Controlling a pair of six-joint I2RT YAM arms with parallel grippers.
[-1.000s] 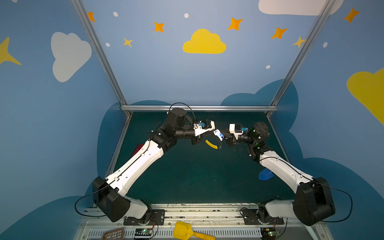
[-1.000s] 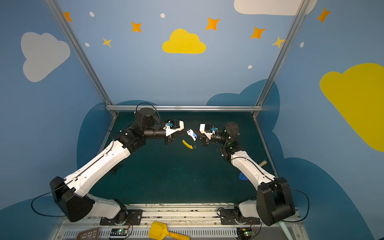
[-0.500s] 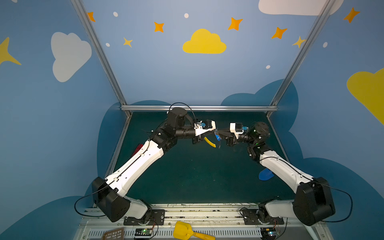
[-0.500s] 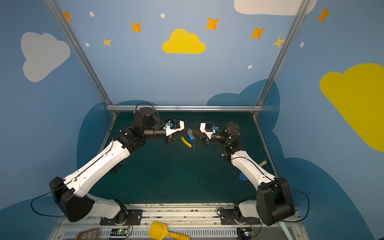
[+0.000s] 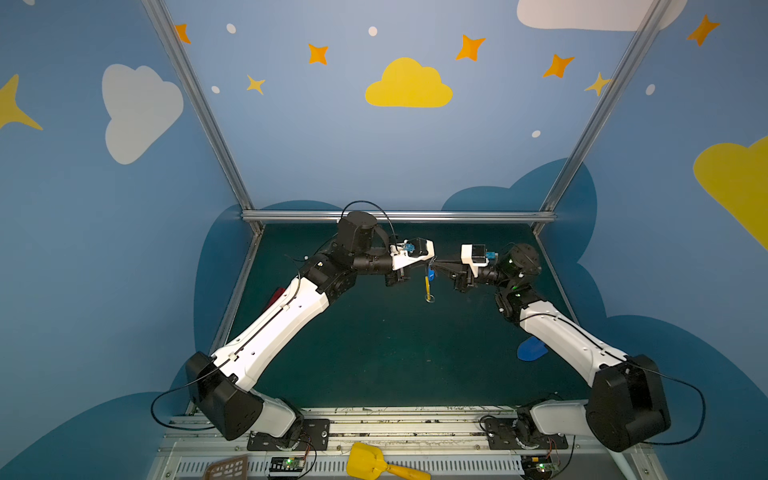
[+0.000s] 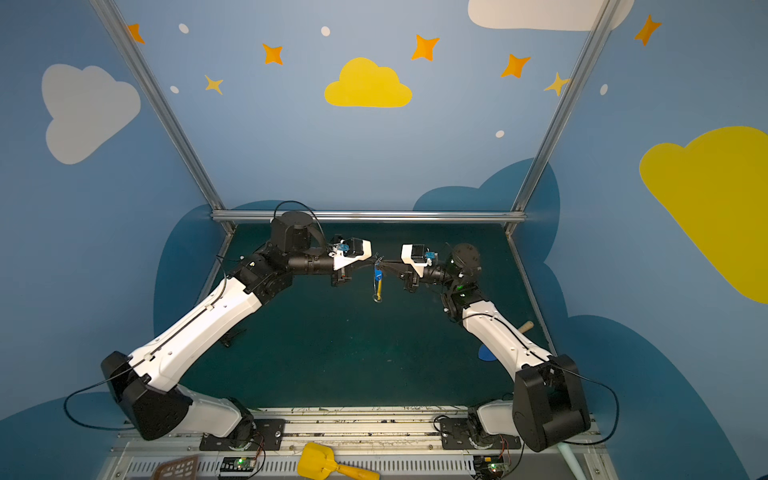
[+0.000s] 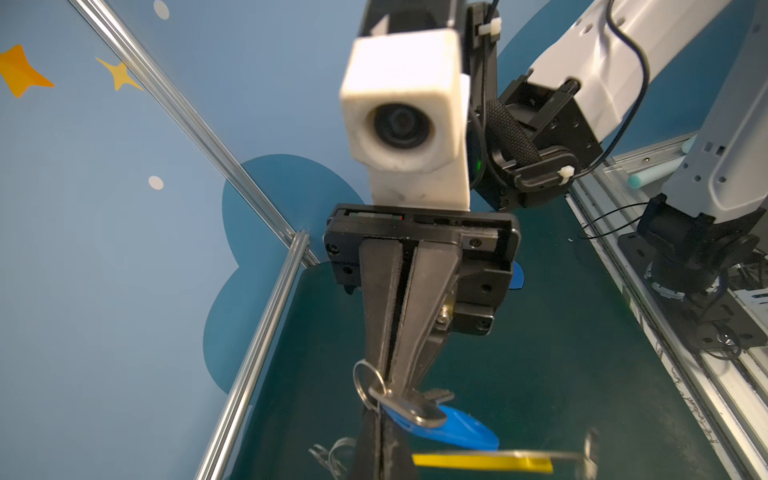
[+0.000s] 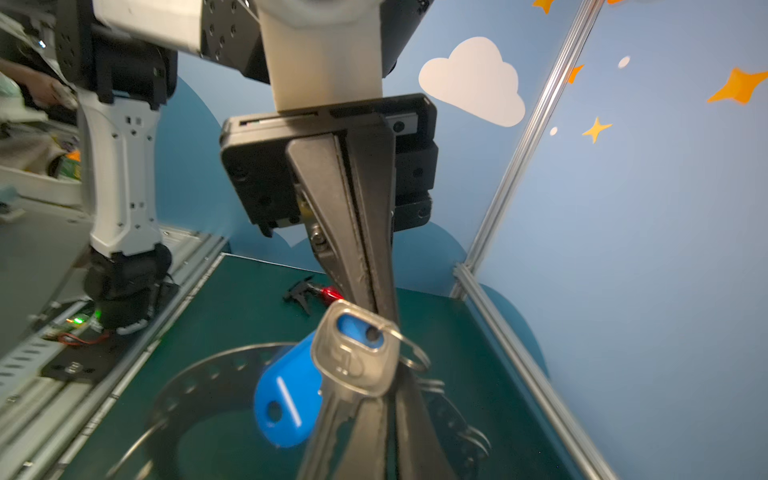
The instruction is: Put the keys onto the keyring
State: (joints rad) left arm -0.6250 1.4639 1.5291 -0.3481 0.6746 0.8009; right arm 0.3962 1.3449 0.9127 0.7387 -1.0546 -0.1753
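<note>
Threading seems in hand: the left claw (image 8: 384,311) is clenched on the keyring (image 5: 427,286), hanging mid-frame in a top view, with the keys (image 8: 353,357) at its tips (right claw (image 7: 389,384) barely parted, grip impossible to tell), so next they need easing fully onto it

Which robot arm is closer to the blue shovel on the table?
Right. The right arm passes just beside the blue shovel; the left arm stands far off on the opposite side.

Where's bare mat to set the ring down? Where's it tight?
Open: mat between left arm and right arm, from under the keyring to the front rail. Tight: where left gripper and right gripper meet; blue shovel by the right edge.
</note>
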